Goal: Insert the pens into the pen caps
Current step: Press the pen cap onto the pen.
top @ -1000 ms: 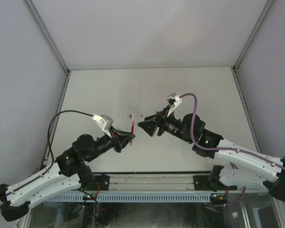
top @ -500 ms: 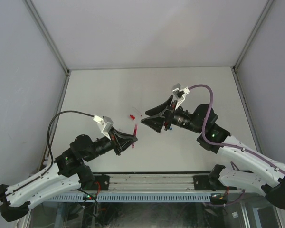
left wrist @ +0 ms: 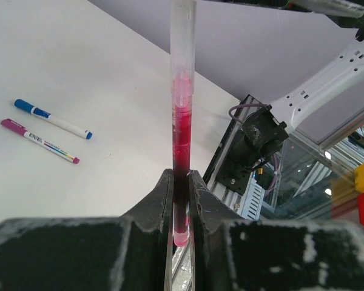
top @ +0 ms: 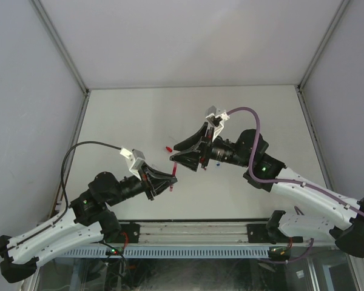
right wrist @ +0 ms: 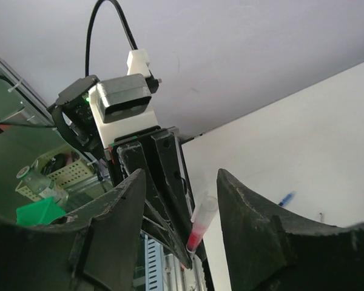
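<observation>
Red pen [left wrist: 181, 139], pinched by the left gripper [left wrist: 181, 180], points to 1 o'clock toward the spread, empty right gripper [right wrist: 181, 182].

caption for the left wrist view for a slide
Left end effector grips a red pen; blue pen and purple pen lie on the table
</observation>
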Controlling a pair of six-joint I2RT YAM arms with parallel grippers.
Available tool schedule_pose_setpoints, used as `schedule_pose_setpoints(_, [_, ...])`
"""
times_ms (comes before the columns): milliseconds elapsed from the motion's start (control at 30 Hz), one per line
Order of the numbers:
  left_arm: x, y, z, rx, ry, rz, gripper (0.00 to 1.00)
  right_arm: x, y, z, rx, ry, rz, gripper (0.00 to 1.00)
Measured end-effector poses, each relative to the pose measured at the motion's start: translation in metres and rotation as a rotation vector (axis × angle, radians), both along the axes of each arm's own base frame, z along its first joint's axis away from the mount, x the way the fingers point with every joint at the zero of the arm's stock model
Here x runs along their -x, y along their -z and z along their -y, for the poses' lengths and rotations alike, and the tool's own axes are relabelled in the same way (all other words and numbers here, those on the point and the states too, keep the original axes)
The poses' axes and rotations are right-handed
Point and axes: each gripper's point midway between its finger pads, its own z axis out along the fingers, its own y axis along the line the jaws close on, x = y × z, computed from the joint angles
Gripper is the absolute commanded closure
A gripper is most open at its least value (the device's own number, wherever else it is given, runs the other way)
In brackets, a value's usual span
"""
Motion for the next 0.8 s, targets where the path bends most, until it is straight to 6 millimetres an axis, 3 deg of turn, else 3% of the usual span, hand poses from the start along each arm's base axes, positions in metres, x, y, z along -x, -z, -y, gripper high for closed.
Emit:
schedule_pose_setpoints(333, [0.002,-0.001,0.001,0.002,0.015,0.004,1.00,-0.001,0.014,-0.004,0.041,-0.003,-0.020,0.65])
schedule_pose_setpoints(700, [0.003,-0.003,0.001,0.006,0.018,0.008,1.00,0.000,0.023,-0.010,0.064,-0.018,-0.036,1.00])
schedule_pose_setpoints(800, [0.004,-0.003,-0.001,0.007,0.018,0.009,1.00,0.001,0.023,-0.011,0.064,-0.020,-0.037,1.00])
